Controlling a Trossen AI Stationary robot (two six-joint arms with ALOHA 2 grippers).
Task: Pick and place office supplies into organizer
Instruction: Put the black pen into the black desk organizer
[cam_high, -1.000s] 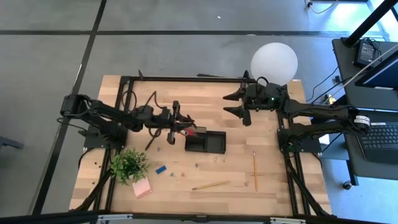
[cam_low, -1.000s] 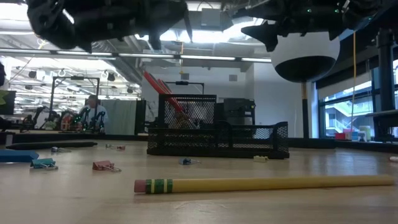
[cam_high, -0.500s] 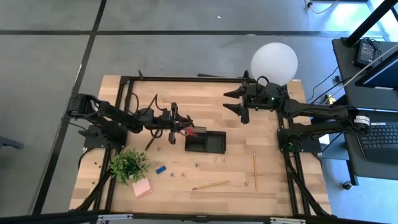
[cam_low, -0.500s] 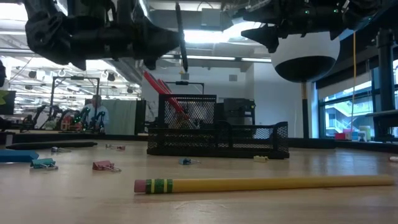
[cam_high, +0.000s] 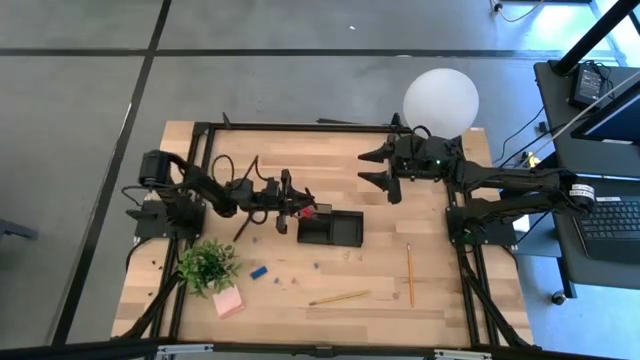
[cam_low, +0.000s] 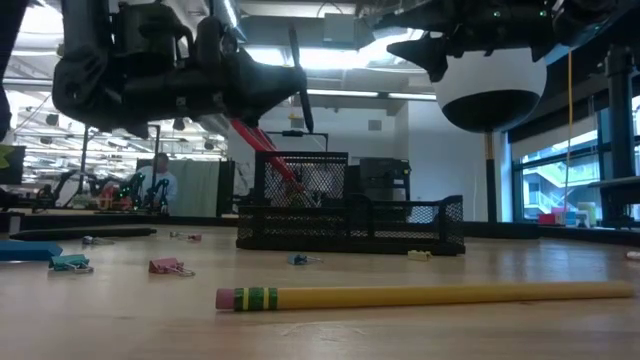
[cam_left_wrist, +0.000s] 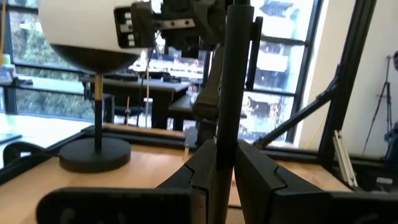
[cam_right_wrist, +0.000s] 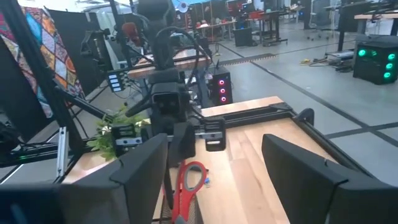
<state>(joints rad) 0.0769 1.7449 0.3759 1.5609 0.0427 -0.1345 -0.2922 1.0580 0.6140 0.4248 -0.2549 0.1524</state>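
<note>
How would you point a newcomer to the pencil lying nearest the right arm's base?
Start at the black mesh organizer in the middle of the wooden table. Look toward the right arm's side: a yellow pencil lies there alone. Unlike the other pencil, which lies crosswise along the front edge, this one points from back to front.

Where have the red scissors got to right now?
In the high view, the red scissors stand in the left end of the black organizer at mid-table, right beside the left gripper.
</note>
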